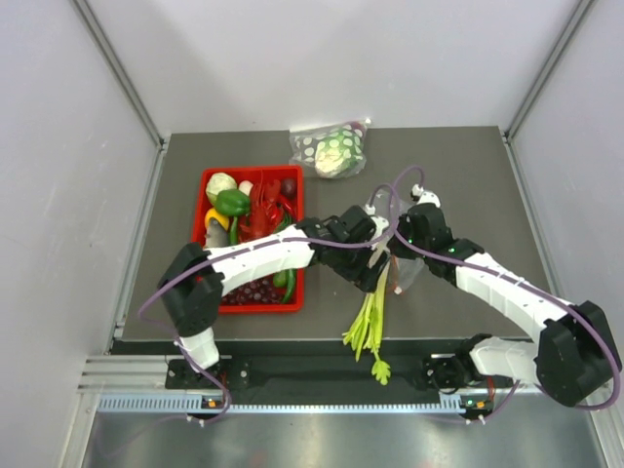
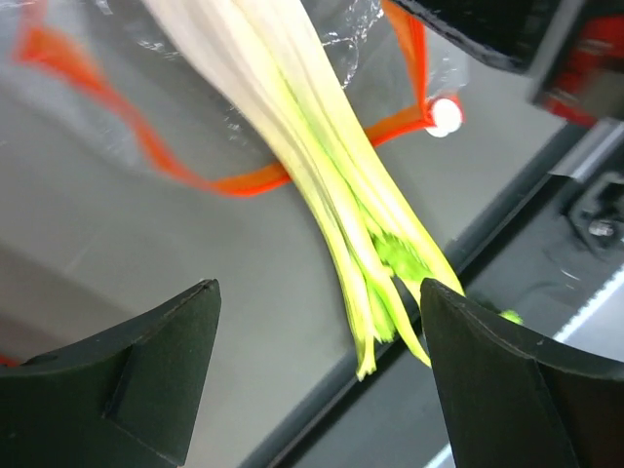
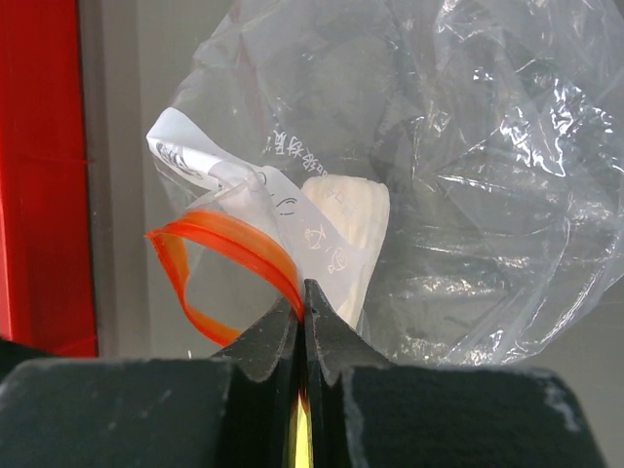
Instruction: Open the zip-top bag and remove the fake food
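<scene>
Orange-red zip strip [image 3: 229, 239] of your zip-top bag [image 3: 468, 195] sits clamped in your right gripper [image 3: 305, 304]; your left gripper [image 2: 317, 380] gapes wide, empty, beside the celery-like stalk bunch [image 2: 312, 156] poking out.

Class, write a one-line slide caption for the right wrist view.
The right gripper shut on the orange zip strip of the zip-top bag, pale end of the celery bunch inside.
</scene>
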You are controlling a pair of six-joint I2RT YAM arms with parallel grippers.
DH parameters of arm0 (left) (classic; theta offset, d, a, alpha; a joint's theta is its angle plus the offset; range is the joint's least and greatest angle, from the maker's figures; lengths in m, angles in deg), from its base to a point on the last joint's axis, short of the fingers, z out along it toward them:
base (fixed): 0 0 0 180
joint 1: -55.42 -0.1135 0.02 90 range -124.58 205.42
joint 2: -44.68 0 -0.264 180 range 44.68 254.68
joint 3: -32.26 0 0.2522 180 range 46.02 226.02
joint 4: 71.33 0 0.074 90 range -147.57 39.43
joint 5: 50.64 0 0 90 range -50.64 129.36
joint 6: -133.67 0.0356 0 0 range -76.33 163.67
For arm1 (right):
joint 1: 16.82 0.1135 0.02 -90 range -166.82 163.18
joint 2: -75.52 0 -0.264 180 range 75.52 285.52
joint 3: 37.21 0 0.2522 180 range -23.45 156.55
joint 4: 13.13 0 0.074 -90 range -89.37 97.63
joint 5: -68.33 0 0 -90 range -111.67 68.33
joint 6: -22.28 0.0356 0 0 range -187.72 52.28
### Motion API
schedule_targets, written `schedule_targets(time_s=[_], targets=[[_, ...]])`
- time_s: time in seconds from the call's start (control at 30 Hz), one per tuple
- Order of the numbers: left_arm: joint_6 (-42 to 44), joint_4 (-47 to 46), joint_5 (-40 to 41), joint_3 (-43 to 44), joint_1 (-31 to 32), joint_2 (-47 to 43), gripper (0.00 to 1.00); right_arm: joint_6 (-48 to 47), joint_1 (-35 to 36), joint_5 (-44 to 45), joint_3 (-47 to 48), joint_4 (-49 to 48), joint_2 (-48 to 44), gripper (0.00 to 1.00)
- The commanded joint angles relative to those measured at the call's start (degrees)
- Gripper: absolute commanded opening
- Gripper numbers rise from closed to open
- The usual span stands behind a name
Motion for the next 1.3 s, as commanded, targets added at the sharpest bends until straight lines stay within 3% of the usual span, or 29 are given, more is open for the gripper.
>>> schedule_targets(time_s=[0.0,1.0,1.13,1.17,1.27], targets=[[2.3,-3.3,0.9,2.4,2.7,3.6,0.88,-0.5,-0.7,-0.2,3.0,-2.1,0.1,0.0],[-0.3,-10.5,0.7,3.2,9.4,20.9,0.91,2.4,-0.8,-1.3,1.3,-3.6,1.8,0.0],[-0.2,-11.1,0.5,2.4,10.3,21.0,0.77,3.3,-0.8,-1.4,2.2,-3.6,3.5,0.0],[-0.3,-10.9,0.4,2.3,10.3,21.2,0.62,3.4,-0.8,-1.5,2.3,-3.7,3.8,0.0],[0.0,-10.5,0.4,1.5,10.3,20.6,0.37,3.7,-0.8,-1.7,2.7,-3.9,4.1,0.0]])
